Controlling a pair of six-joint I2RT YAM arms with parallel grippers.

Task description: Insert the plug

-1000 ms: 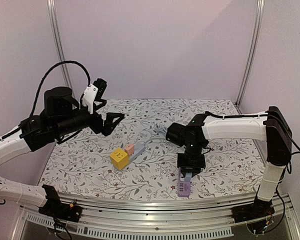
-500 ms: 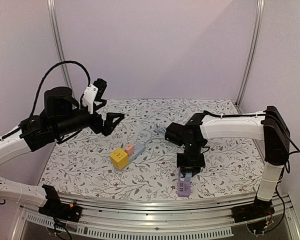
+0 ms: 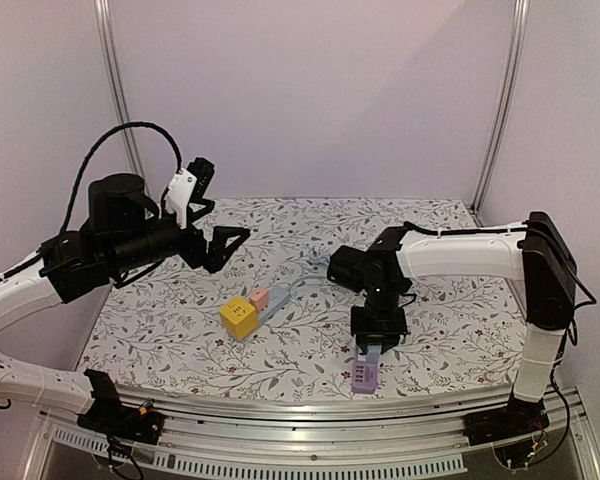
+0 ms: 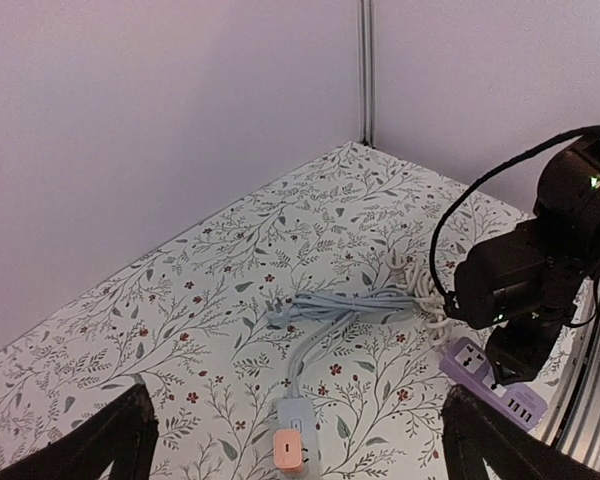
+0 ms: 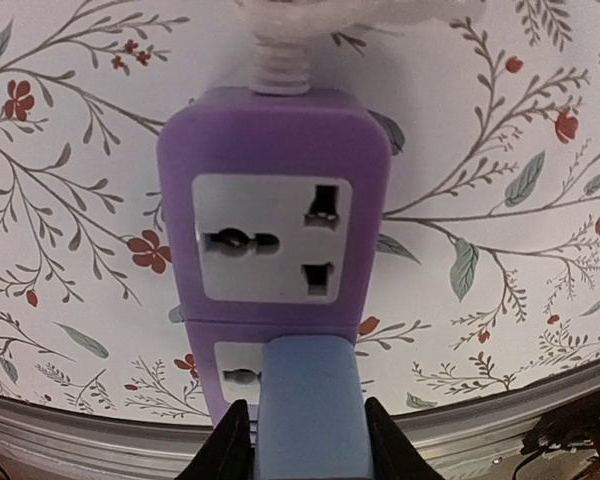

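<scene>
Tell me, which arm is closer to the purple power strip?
Right. The right gripper sits directly above the purple power strip near the table's front edge, clamping a blue plug against it. The left gripper hovers open, far off over the left side.

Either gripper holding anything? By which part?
Right gripper grips the blue plug by its two sides, at the purple power strip. Left gripper is open, holding nothing.

rear overview, two wrist views, common power strip [image 5: 280, 130]
</scene>
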